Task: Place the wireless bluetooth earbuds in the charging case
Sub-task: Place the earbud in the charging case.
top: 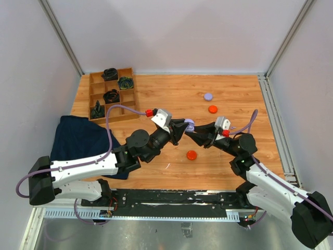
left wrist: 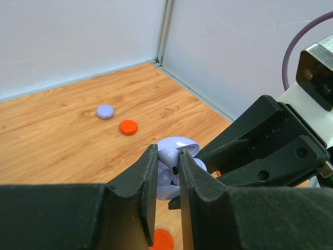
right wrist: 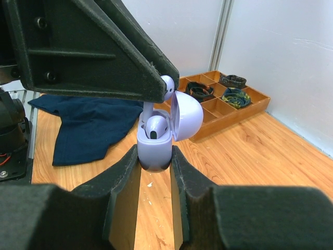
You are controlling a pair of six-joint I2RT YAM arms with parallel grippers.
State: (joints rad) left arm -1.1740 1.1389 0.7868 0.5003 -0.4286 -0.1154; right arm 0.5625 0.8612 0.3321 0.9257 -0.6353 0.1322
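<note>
Your case (right wrist: 154,151) is glossy lavender plastic, smooth enough to catch highlights, and the earbud (right wrist: 167,86) has the same finish. The fingers (right wrist: 122,203) look like matt black plastic, a bit grainy along the edges. The table (top: 229,94) is smooth wood grain with a low sheen. The cloth (top: 78,138) at 9 o'clock is matt navy fabric. The tray (top: 97,98) at 11 is plain wood. The discs (top: 191,154) look like smooth plastic.
</note>
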